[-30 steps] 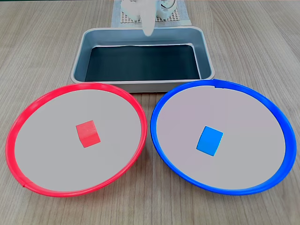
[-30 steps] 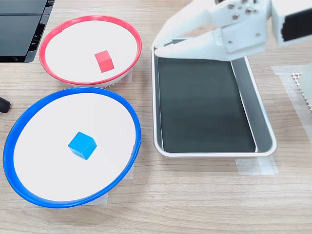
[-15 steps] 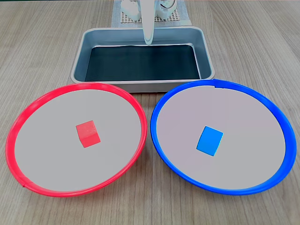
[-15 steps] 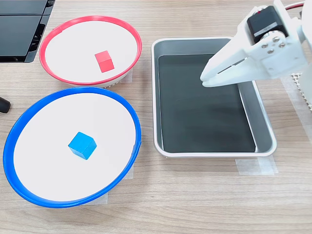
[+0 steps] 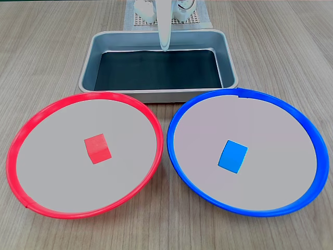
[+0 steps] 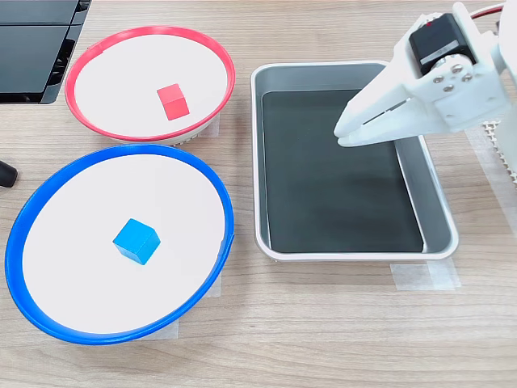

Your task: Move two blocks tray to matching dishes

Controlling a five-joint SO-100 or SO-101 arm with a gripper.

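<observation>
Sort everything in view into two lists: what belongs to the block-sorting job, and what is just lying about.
Job:
red block in the red-rimmed dish
blue block in the blue-rimmed dish
tray, nothing on its dark floor
gripper, shut, over the tray

Lying about:
white gridded mat behind the tray
black panel at the table's corner
tape strip beside the tray

White tool, fingers pressed together

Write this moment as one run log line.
red block: on red dish | blue block: on blue dish | tray: no blocks | gripper: shut, holding nothing, above tray
</observation>
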